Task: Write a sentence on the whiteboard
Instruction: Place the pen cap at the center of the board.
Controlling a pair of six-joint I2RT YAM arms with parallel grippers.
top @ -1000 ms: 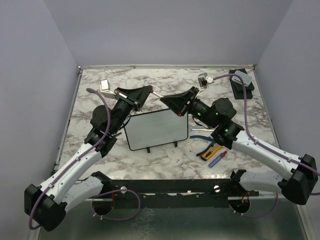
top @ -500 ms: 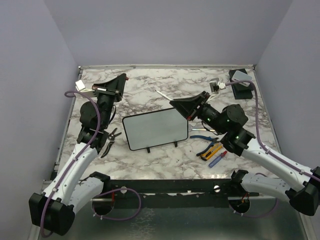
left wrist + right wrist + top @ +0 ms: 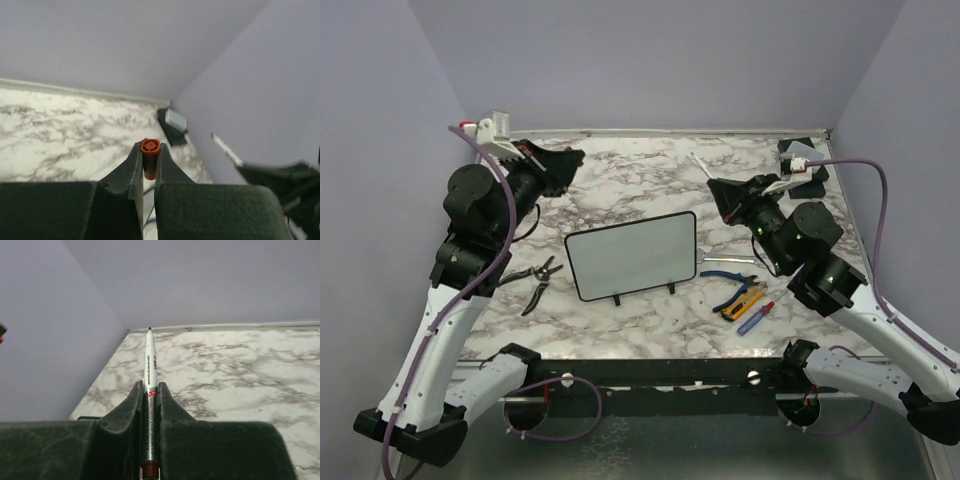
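Note:
The whiteboard (image 3: 630,255) stands propped up in the middle of the marble table, its white face blank; no sentence shows on it. My left gripper (image 3: 574,158) is raised over the back left of the table, shut on a small orange-red marker cap (image 3: 150,149). My right gripper (image 3: 714,188) is raised to the right of the board's far corner, shut on a white marker (image 3: 150,362) whose bare dark tip (image 3: 149,329) points up and away. The marker also shows in the top view (image 3: 698,165). Both grippers are clear of the board.
Black-handled pliers (image 3: 535,280) lie left of the board. Blue-handled pliers (image 3: 725,275), a yellow cutter (image 3: 740,300) and a red-and-blue screwdriver (image 3: 756,317) lie to its right. A black block with a grey top (image 3: 802,160) sits at the back right corner.
The two grippers were together over the board's far edge; they have pulled apart and risen, the left swinging back left with the cap, the right moving right with the uncapped marker.

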